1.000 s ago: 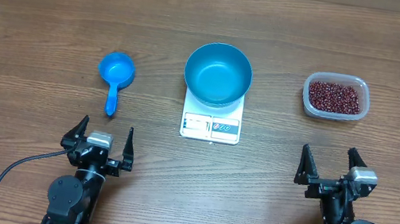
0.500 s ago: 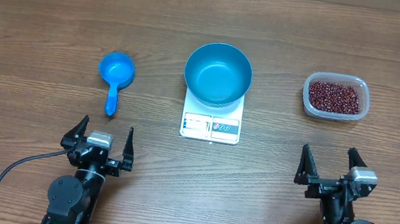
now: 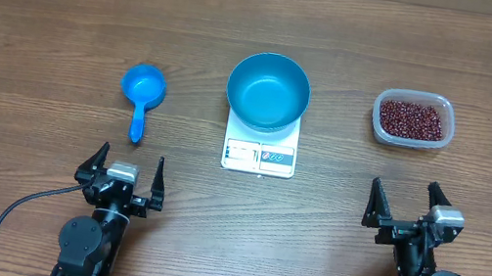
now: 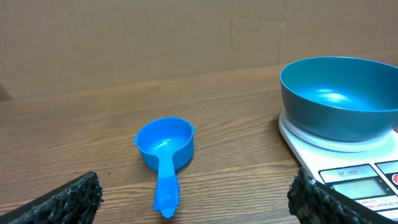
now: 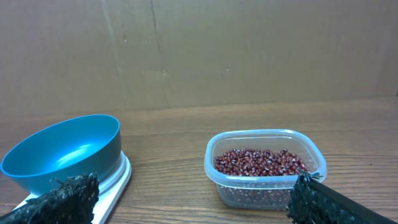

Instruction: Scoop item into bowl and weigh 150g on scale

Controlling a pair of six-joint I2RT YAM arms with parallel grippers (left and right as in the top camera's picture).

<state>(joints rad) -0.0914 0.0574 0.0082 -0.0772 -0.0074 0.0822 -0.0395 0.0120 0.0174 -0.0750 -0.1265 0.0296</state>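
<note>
The blue bowl (image 3: 268, 90) stands empty on the white scale (image 3: 259, 155) at the table's middle; both also show in the left wrist view as bowl (image 4: 339, 96) and scale (image 4: 354, 177). Dark red-brown beans (image 3: 412, 119) fill a clear tub (image 3: 409, 139) at the right, and the beans (image 5: 261, 161) lie close ahead in the right wrist view. A small blue scoop (image 3: 142, 92) lies left of the scale, handle toward me. My left gripper (image 3: 127, 171) and right gripper (image 3: 406, 204) hang near the front edge, both open and empty.
A cardboard wall (image 4: 186, 37) backs the table's far edge. Bare wood (image 3: 335, 202) lies between the two grippers and in front of the scale. A black cable (image 3: 17, 211) trails from the left gripper.
</note>
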